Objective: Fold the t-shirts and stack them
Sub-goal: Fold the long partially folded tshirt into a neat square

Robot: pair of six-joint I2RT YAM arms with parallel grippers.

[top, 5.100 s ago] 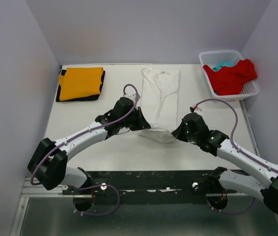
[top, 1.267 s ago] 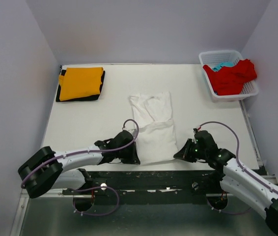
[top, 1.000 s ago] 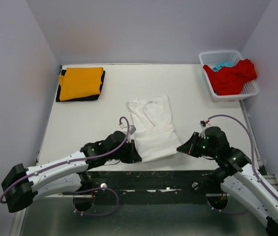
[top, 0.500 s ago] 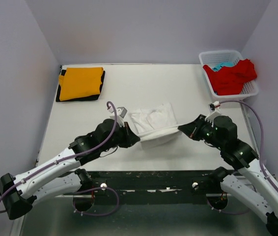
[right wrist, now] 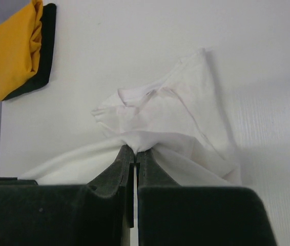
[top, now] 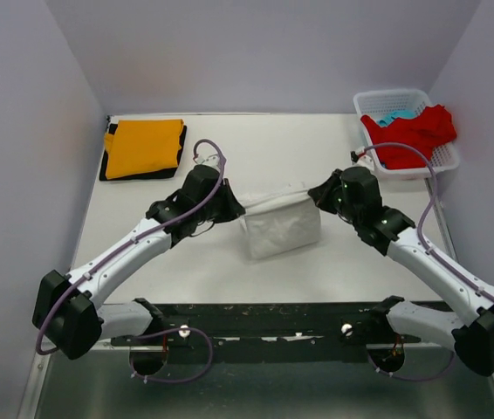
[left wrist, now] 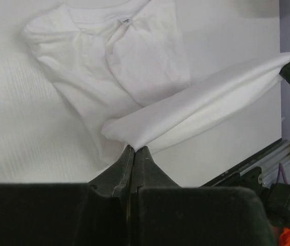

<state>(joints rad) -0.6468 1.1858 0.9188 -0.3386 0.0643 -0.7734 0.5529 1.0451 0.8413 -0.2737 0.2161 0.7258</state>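
1. Between the left gripper [top: 238,211] and the right gripper [top: 316,193] stretches one edge of the white t-shirt [top: 282,231], each pair of fingers clamped tight on a corner.
2. Half a second ago that edge hung nearer the bases; both grippers have since carried it forward, over the collar half beneath them.
3. The halving fold looks nearly made, with lowering and letting go remaining.
4. Well left of the left gripper lies the folded orange t-shirt [top: 144,147].

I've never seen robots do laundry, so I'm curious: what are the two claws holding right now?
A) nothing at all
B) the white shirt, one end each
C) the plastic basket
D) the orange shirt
B: the left gripper and the right gripper are each closed on a fold of the white t-shirt, which stretches between them.
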